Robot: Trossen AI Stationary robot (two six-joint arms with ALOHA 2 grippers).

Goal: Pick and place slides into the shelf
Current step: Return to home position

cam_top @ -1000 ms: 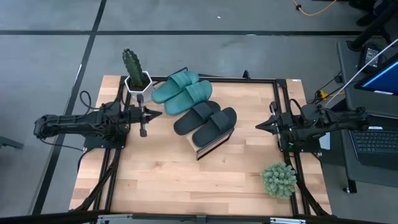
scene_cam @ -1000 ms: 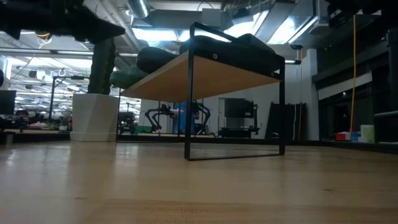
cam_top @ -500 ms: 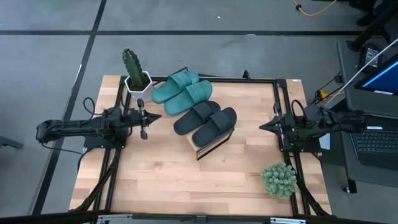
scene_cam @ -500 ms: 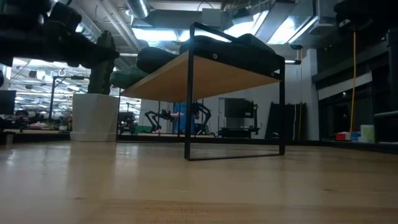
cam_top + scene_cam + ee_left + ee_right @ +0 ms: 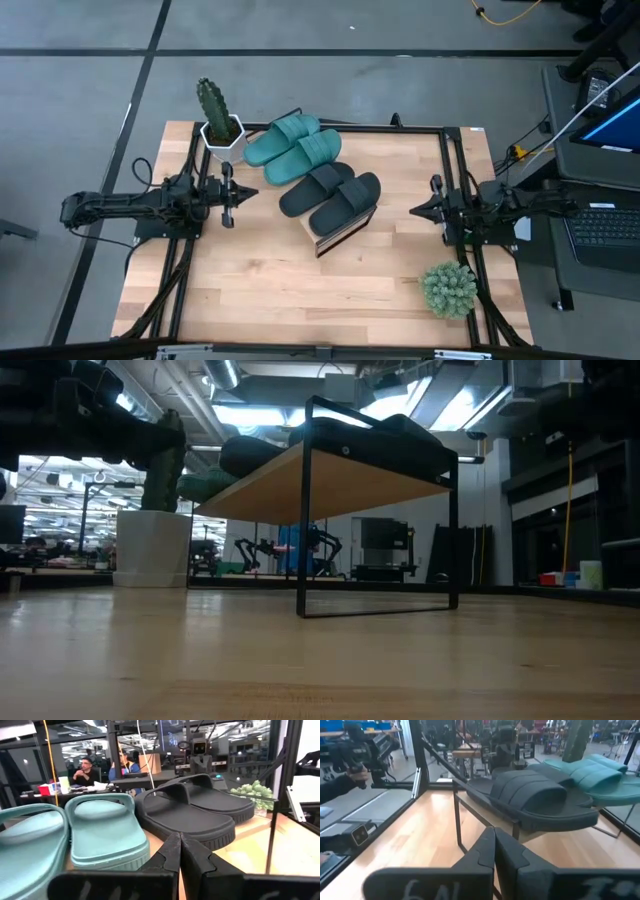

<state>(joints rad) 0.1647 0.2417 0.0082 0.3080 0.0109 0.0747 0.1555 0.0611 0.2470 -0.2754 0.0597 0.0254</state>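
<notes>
Wooden table (image 5: pixel 280 290) fills the middle of the high view, with the shelf (image 5: pixel 340 236) standing at its centre. Teal slides (image 5: pixel 305 155) and black slides (image 5: pixel 345 203) rest on the shelf. On the tabletop itself, a cactus pot (image 5: pixel 218 128) sits upper left and a bushy plant (image 5: pixel 448 288) lower right.

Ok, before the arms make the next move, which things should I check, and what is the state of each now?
1. Teal-green rubber slide pair lies on the slanted wooden shelf: ok.
2. Black rubber slide pair lies on the shelf too: ok.
3. Left hand shut, empty, apart from the slides: ok.
4. Right hand shut, empty, apart from the shelf: ok.
5. White-potted cactus apart from the left hand: ok.
6. Slides firm on the slope: cannot tell.
</notes>
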